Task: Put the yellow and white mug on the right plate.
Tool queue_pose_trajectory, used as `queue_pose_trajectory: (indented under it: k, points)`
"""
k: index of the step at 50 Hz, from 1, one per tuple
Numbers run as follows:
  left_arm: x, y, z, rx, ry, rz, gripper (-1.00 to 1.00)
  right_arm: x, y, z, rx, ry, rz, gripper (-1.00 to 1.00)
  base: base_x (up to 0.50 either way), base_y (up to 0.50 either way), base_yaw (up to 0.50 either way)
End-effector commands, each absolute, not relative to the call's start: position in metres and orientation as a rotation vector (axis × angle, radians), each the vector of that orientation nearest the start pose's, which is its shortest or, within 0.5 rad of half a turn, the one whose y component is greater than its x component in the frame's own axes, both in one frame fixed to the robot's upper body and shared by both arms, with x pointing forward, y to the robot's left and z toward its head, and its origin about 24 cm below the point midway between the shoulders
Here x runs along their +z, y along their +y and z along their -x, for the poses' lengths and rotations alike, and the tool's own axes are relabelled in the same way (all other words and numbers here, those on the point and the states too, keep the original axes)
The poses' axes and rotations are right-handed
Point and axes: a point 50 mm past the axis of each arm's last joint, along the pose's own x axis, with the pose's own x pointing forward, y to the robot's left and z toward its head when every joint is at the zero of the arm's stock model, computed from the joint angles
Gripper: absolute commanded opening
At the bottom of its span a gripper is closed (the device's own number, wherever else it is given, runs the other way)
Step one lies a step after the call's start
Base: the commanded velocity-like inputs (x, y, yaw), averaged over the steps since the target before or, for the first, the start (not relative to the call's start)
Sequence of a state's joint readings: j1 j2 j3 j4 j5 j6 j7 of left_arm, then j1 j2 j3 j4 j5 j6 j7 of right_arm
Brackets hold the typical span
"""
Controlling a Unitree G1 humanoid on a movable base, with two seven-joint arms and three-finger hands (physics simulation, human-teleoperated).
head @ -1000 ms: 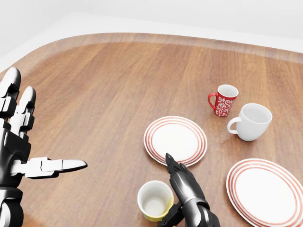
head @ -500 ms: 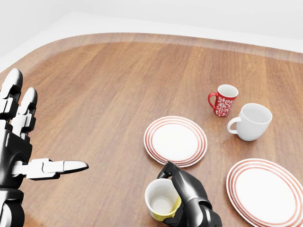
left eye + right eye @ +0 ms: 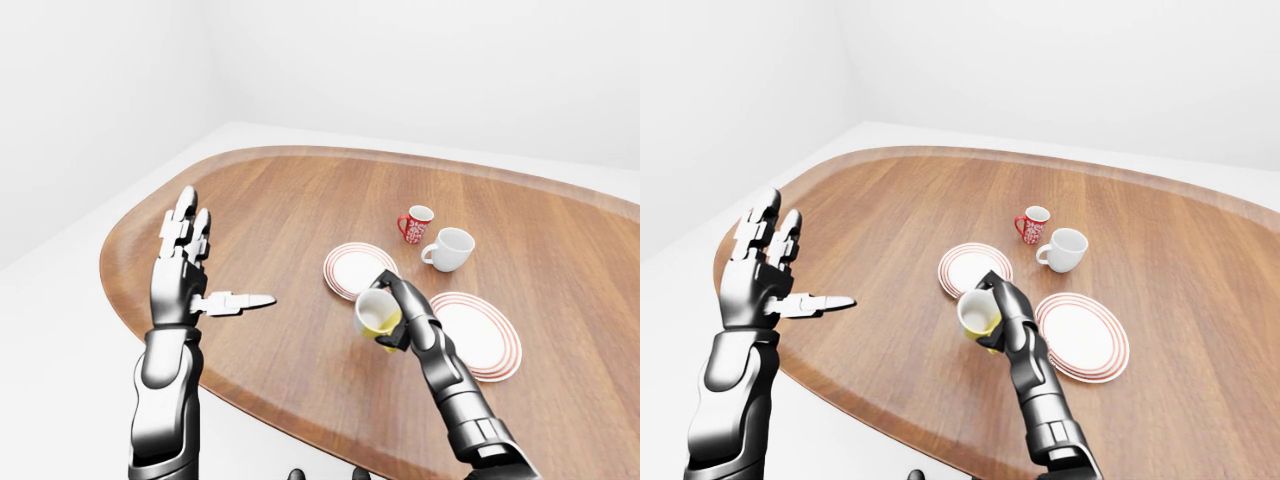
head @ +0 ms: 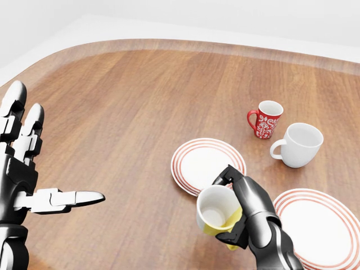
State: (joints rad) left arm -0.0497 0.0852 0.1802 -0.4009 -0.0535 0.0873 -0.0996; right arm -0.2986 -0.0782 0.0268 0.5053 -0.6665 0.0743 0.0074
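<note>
The yellow and white mug (image 4: 216,212) hangs above the table, tilted, with my right hand (image 4: 241,207) shut on it. It sits just below the left plate (image 4: 207,165) in the head view and left of the right plate (image 4: 316,227), a white plate with red rings. My left hand (image 4: 31,174) stands open at the far left, fingers spread, holding nothing.
A red patterned mug (image 4: 265,118) and a larger white mug (image 4: 300,144) stand above the plates in the head view. The wooden table (image 4: 129,107) curves away at the left and top edges.
My right hand closed round the yellow and white mug, lifted it off the table and carried it up and to the right. The left hand has stayed put.
</note>
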Motion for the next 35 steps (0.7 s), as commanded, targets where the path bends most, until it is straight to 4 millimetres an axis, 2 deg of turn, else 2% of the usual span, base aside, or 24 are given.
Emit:
queue_pose_trajectory:
  k: [1, 10, 20, 35]
  points:
    - [0.141, 0.192, -0.245, 0.042, -0.369, -0.074, 0.91, 0.02, -0.183, -0.312, 0.005, 0.23, 0.709, -1.0, 0.0, 0.0, 0.0]
    - [0.143, 0.192, -0.245, 0.043, -0.374, -0.074, 0.91, 0.019, -0.215, -0.321, -0.097, 0.286, 0.674, -1.0, 0.0, 0.0, 0.0]
    - [0.143, 0.192, -0.245, 0.044, -0.374, -0.075, 0.91, 0.01, -0.23, -0.321, -0.127, 0.315, 0.668, -1.0, 0.0, 0.0, 0.0]
    - [0.14, 0.192, -0.245, 0.042, -0.365, -0.076, 0.91, 0.009, -0.26, -0.325, -0.209, 0.354, 0.655, -1.0, 0.0, 0.0, 0.0]
